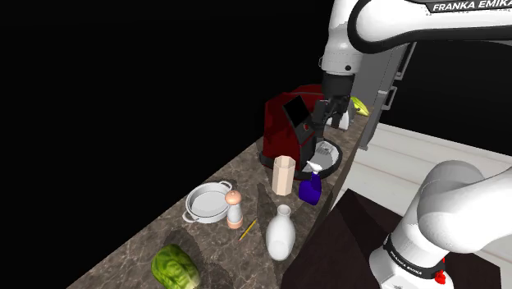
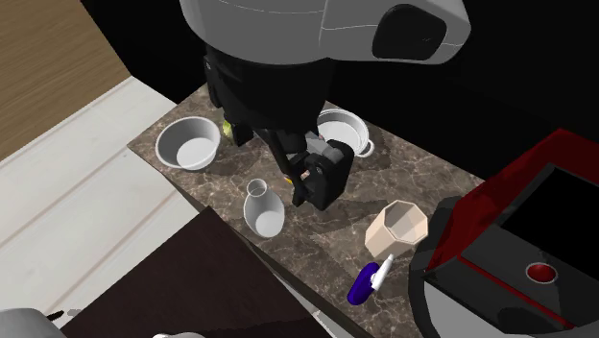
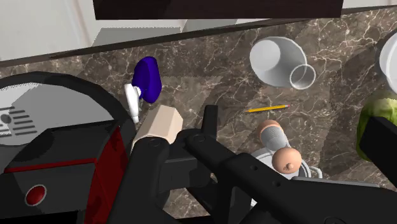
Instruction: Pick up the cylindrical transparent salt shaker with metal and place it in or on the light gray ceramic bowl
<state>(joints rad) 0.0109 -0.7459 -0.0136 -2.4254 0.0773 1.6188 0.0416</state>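
Observation:
The salt shaker [image 1: 235, 208] is a small cylinder with a peach-coloured top, standing upright on the marble counter [image 1: 139, 246] beside a white two-handled pot [image 1: 206, 202]. In the wrist view the shaker [image 3: 278, 144] stands below the hand, next to a yellow pencil [image 3: 267, 109]. The light grey bowl [image 2: 188, 143] sits at the counter's end in the second exterior view, past the lettuce, and its rim [image 3: 390, 56] shows in the wrist view. My gripper [image 1: 322, 121] hangs high above the counter near the red machine, holding nothing. In the second exterior view the gripper [image 2: 314, 184] covers the shaker.
A red coffee machine [image 1: 291, 123] stands at the counter's far end. Near it are a beige faceted cup [image 1: 284, 173] and a blue spray bottle [image 1: 311, 187]. A white vase [image 1: 280, 233] stands near the front edge, and a green lettuce [image 1: 175, 268] beyond it. Black area lies behind the counter.

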